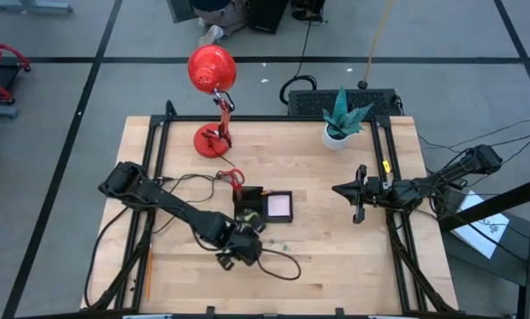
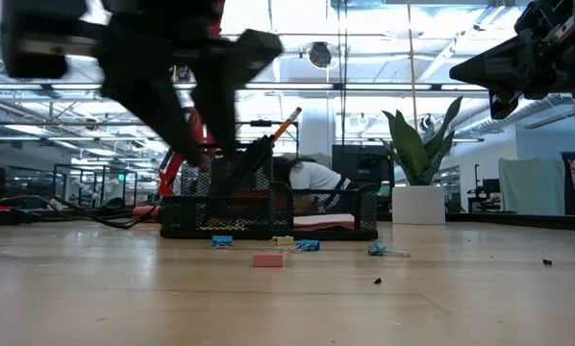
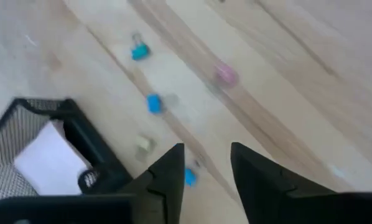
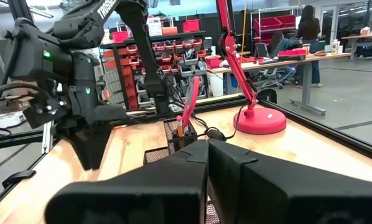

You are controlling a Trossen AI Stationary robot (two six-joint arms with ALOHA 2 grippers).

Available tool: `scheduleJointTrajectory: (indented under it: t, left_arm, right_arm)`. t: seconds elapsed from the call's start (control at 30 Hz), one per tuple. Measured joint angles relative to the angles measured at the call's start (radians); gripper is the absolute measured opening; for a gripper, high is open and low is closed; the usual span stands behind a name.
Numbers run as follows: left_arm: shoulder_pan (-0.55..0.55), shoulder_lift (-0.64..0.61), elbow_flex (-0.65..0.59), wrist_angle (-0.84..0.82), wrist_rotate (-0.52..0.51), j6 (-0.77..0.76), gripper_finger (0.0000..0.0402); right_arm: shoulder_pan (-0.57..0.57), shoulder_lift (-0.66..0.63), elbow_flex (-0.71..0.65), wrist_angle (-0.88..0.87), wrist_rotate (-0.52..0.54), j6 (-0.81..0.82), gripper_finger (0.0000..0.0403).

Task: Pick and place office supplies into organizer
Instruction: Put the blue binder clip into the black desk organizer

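The black mesh organizer [image 1: 263,206] stands mid-table. It holds a pale sticky-note pad [image 3: 49,163], an orange pencil [image 2: 286,125] and red-handled scissors [image 1: 235,177]. On the wood near it lie small blue clips [image 3: 153,103], a pink piece [image 3: 225,74] and a pale piece [image 3: 144,144]. My left gripper [image 3: 208,174] hovers open above the table just near-side of the organizer, slanting down, with one blue clip [image 3: 190,177] beside its finger and nothing between its fingers. My right gripper [image 4: 208,163] waits shut and level above the table's right side.
A red desk lamp [image 1: 214,80] stands at the far left of the table, and a white plant pot [image 1: 339,135] at the far right. A black cable [image 1: 278,266] loops in the air beside my left gripper. Bare wood lies toward the near edge.
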Motion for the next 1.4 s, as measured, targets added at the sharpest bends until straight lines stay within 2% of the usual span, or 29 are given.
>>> scheduleJointTrajectory:
  t: [0.23,0.37,0.6,0.87,1.2,1.4]
  left_arm:
    - [0.022,0.061,0.000,0.014,-0.005,0.000,0.0061]
    - [0.022,0.084,0.000,0.006,-0.056,0.017,0.0009]
    - [0.028,0.085,0.000,0.007,-0.129,0.022,0.0009]
    - [0.071,0.092,-0.035,0.031,-0.114,0.002,0.0009]
    - [0.088,0.087,-0.127,0.137,-0.086,-0.010,0.0009]
    - [0.072,0.086,-0.138,0.133,-0.075,-0.099,0.0011]
  right_arm:
    - [0.000,0.001,0.000,0.000,-0.003,0.007,0.0000]
    - [0.000,0.004,0.000,-0.001,-0.003,0.007,0.0000]
    - [0.000,0.008,0.000,-0.001,-0.003,0.005,0.0000]
    - [0.000,0.008,0.000,-0.001,-0.003,0.006,0.0000]
    - [0.000,0.008,0.000,-0.001,-0.003,0.000,0.0000]
    - [0.000,0.008,0.000,-0.001,-0.003,0.000,0.0000]
